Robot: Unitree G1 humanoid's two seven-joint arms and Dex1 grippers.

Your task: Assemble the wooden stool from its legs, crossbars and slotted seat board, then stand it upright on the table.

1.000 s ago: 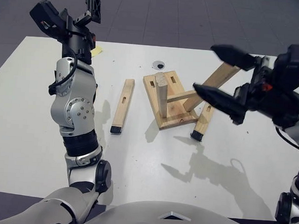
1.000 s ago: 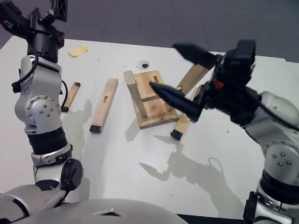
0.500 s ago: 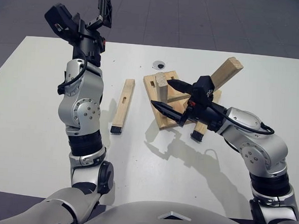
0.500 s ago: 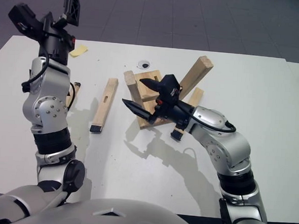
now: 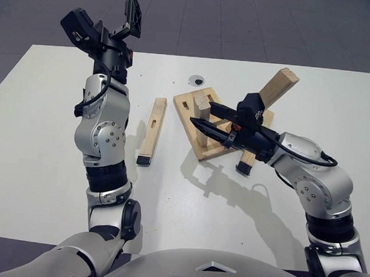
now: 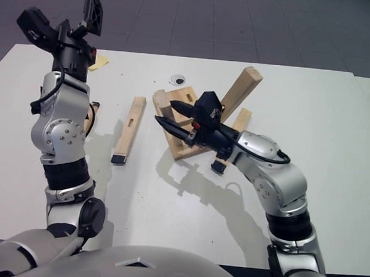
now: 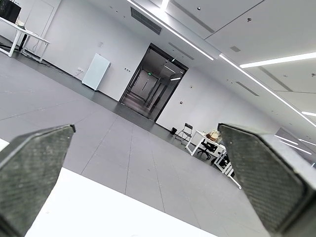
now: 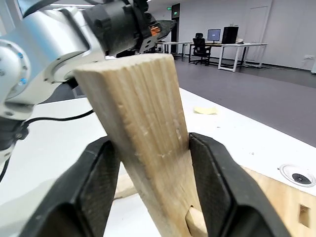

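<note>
The slotted seat board (image 5: 211,147) rests tilted on the table with an upright leg (image 5: 202,103) standing in it. A second leg (image 5: 277,89) slants up behind it, and a crossbar (image 5: 227,122) joins the two. My right gripper (image 5: 201,113) is shut on the upright leg (image 8: 148,128), with a pad (image 8: 98,182) pressed on each side. A third leg (image 5: 249,159) with a black foot lies under my right forearm. A loose slotted leg (image 5: 153,129) lies left of the board. My left gripper (image 5: 107,22) is held high over the table's far left, open and empty.
Another wooden piece (image 6: 89,117) lies partly hidden behind my left arm. A yellow note (image 6: 96,62) sits near the far left edge, and a round grommet (image 5: 196,80) lies behind the board. The white table (image 5: 40,142) has bare room in front and on the left.
My right arm swung down to the stool assembly and its fingers closed onto the upright leg. The seat board shifted slightly. My raised left arm drifted a little to the right.
</note>
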